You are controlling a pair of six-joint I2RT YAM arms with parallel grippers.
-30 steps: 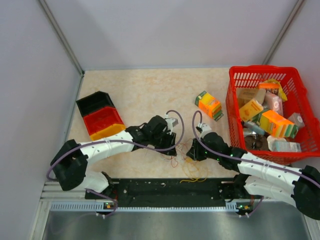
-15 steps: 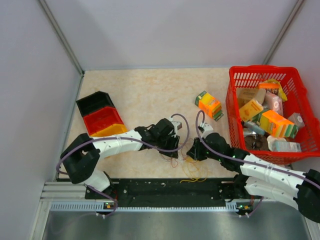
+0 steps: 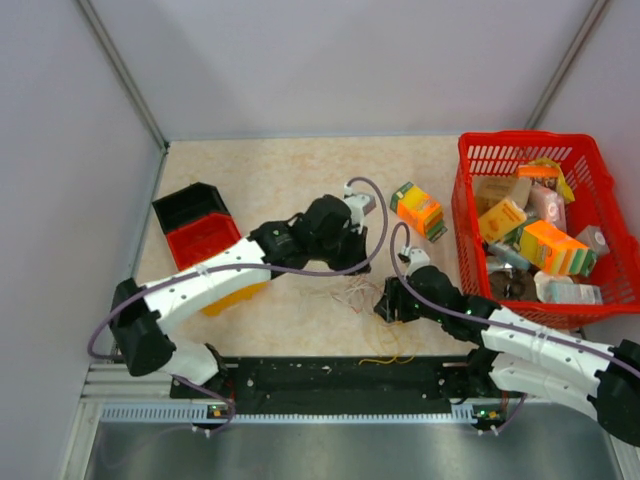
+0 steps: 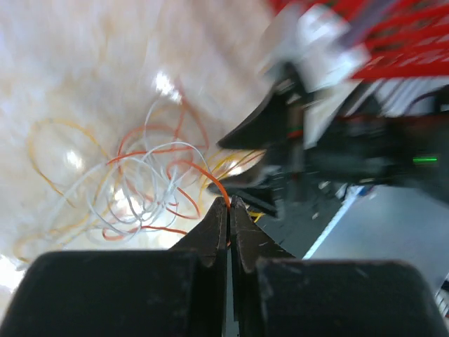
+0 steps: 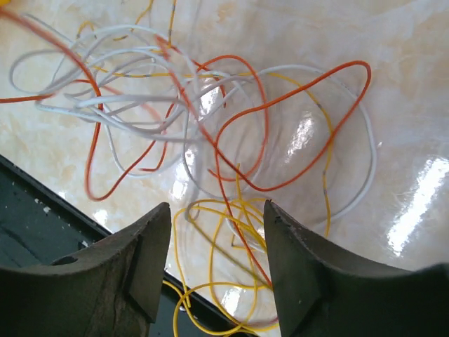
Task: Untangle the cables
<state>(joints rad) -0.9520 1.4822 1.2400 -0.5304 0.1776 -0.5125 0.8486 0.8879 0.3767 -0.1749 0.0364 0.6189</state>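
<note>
Left gripper point(image 4: 229, 208) is pinching shut on an orange strand of the cables point(image 4: 151, 182), mid-frame. Right gripper point(image 5: 217, 235) is hovering wide open above them.

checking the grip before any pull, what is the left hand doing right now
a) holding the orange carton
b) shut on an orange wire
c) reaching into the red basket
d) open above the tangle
b: in the left wrist view the left hand has its fingers pressed together with an orange wire running into the tips. The right hand is the open one, above the cables.
</note>
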